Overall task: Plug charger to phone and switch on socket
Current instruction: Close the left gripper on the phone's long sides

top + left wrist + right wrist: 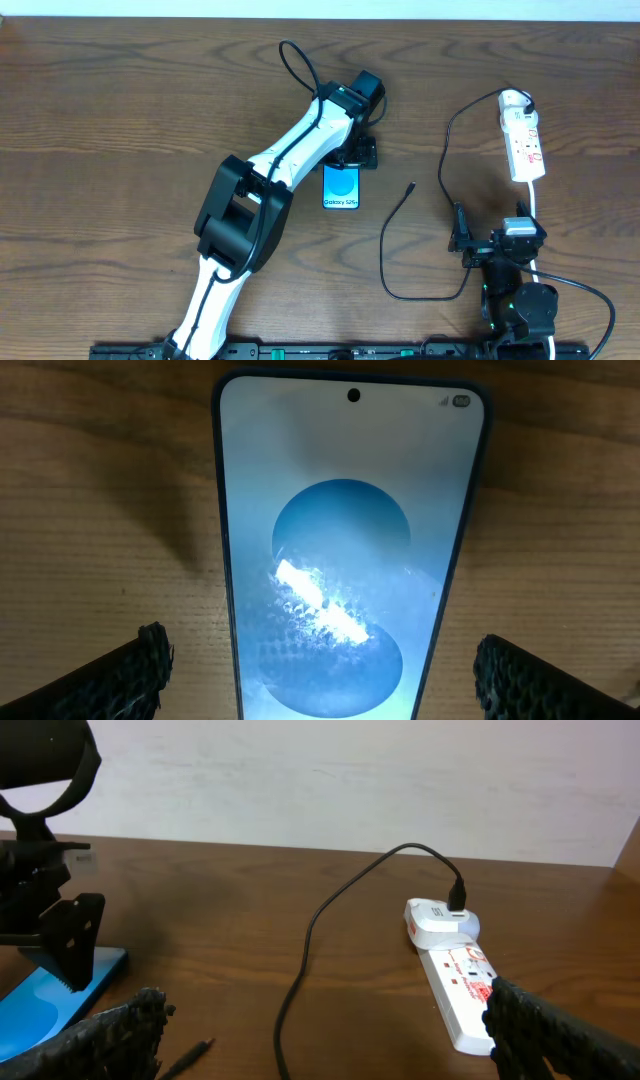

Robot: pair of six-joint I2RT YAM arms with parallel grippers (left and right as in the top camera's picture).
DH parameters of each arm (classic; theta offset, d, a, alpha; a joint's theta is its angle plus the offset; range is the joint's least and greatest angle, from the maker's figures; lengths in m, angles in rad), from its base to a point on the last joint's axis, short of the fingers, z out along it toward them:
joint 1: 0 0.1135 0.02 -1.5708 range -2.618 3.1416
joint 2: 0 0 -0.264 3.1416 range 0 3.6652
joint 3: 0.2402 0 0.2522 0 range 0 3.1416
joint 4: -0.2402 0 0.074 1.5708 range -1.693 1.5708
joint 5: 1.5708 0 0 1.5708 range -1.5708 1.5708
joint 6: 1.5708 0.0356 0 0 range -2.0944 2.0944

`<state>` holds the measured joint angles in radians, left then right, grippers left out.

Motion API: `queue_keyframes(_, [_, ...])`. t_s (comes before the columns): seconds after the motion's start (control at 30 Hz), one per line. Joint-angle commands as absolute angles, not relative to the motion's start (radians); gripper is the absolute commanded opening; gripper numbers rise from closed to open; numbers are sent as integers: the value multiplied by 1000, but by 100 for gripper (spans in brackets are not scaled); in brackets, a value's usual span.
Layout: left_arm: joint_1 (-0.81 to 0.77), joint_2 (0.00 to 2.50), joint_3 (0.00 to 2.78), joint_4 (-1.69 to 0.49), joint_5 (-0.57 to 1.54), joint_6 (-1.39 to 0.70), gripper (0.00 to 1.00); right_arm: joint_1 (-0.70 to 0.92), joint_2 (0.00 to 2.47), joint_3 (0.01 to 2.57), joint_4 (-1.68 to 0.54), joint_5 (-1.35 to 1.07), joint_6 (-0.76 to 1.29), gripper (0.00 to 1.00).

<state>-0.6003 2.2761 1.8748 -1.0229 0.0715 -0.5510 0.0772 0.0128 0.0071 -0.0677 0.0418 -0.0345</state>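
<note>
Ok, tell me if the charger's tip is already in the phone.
No, the charger's tip lies loose on the table, off to one side of the phone and not touching it.

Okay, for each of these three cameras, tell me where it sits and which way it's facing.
Overhead: above the table, looking straight down; left arm and right arm show.
Left wrist: over the phone, facing down; open left fingertips at the bottom corners.
Right wrist: low, facing the far wall across the power strip and charger cable; right fingertips below.
Shared: both wrist views show the phone; the right wrist view also catches the left gripper by it.
</note>
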Motion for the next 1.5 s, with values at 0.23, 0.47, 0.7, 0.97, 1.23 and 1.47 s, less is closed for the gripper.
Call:
queue_keyframes(0.23, [-603, 2320, 1871, -1000, 56, -570, 98, 82, 9, 6, -71, 49, -42, 99])
queue_keyframes(0.47, [-613, 2321, 1871, -988, 59, -570, 98, 82, 9, 6, -71, 49, -42, 99])
queue_keyframes(0.7, [-615, 2321, 1869, -989, 39, -570, 98, 82, 9, 6, -71, 50, -42, 99])
queue_keyframes(0.97, [-615, 2321, 1869, -989, 10, -570, 98, 82, 9, 6, -71, 49, -42, 99])
queue_keyframes(1.23, [-615, 2321, 1869, -981, 11, -582, 98, 82, 9, 6, -71, 49, -42, 99])
queue_keyframes(1.47, [-615, 2321, 1869, -981, 10, -581, 98, 82, 9, 6, -71, 50, -42, 99])
